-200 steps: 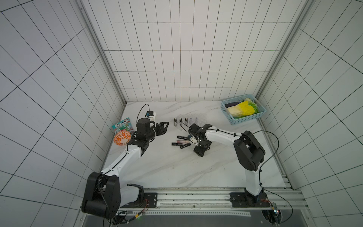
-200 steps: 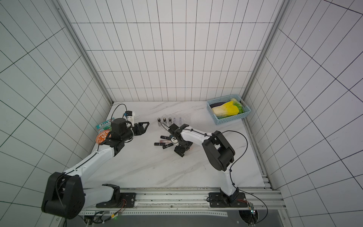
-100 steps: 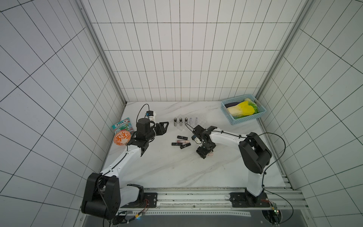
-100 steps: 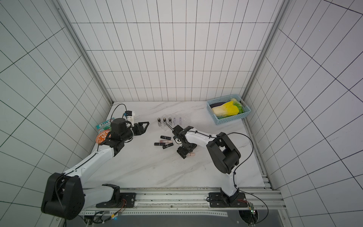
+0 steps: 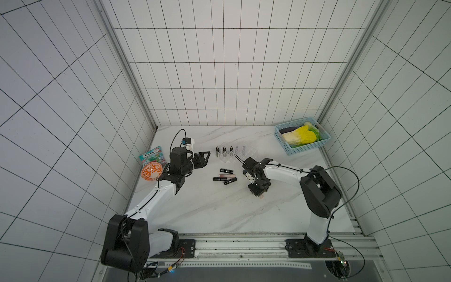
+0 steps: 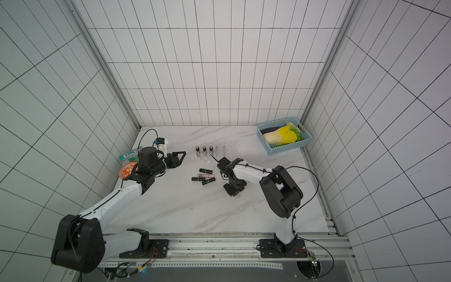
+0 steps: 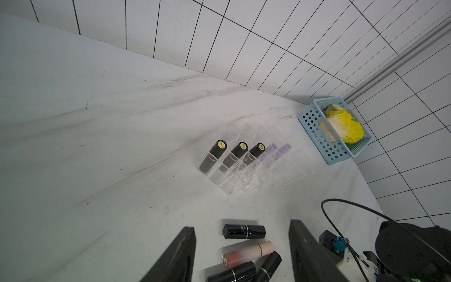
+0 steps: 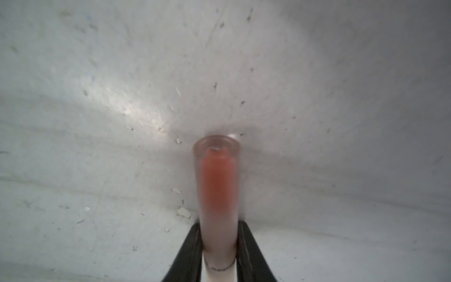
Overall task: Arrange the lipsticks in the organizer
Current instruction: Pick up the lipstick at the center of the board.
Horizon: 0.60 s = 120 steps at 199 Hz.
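My right gripper (image 5: 258, 192) points down at the marble in front of the organizer, shut on a pale pink lipstick (image 8: 216, 183) with a red core. The tube lies flat along the table between the black fingers (image 8: 192, 244). The clear organizer (image 5: 241, 156) (image 7: 280, 171) holds three black lipsticks (image 7: 234, 153) and two lavender ones (image 7: 275, 152) upright in a row. Several loose lipsticks (image 5: 225, 175) (image 6: 203, 175), black ones and one pink, lie flat to the left of my right gripper. My left gripper (image 5: 206, 158) (image 7: 241, 224) hangs open near them, holding nothing.
A light-blue perforated basket (image 5: 305, 148) with a yellow cabbage stands at the back right corner. A snack packet (image 5: 152, 156) and an orange patterned bowl (image 5: 151, 171) sit by the left wall, behind my left arm.
My right gripper has shifted a little towards the front and right, away from the loose tubes, and has shut on the pale pink lipstick. The left arm has not moved.
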{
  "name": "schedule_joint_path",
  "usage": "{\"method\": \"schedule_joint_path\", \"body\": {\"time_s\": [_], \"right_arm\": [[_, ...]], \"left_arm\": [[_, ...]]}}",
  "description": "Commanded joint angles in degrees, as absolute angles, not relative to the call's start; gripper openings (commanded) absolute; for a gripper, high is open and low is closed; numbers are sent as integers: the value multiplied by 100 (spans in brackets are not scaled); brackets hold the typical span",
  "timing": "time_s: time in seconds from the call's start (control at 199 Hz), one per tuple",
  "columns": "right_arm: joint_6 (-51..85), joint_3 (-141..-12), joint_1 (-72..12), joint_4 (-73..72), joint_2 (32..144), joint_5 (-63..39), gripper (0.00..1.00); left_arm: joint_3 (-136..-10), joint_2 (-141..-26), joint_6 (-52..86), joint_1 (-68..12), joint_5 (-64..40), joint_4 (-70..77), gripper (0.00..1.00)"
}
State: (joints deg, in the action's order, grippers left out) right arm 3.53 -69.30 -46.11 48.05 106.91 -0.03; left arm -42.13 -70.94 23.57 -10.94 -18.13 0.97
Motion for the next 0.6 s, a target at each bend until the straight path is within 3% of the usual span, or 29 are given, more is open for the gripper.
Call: {"method": "schedule_joint_path", "body": {"time_s": [0.0,0.126,0.216,0.351,0.598], "right_arm": [[560,-6610,-4488,5024,10721,16,17],[631,-6542,-4289,4872,10194,-229,12],[666,-6535,-4114,4740,9529,-508,12],[633,-6585,-3867,4485,8423,-1372,13],[662,-6862,-3639,4269,7627,-3314,19]], "left_arm": [[-4457,-6996,2438,-1117,-2058,22,59],[-4673,-7108,2612,-1101,-2892,22,62],[-4948,-7319,2718,-1066,-4007,9,76],[-5230,-7619,2956,-1181,-5614,220,80],[-5367,-7554,2768,-1950,-6201,545,81]]}}
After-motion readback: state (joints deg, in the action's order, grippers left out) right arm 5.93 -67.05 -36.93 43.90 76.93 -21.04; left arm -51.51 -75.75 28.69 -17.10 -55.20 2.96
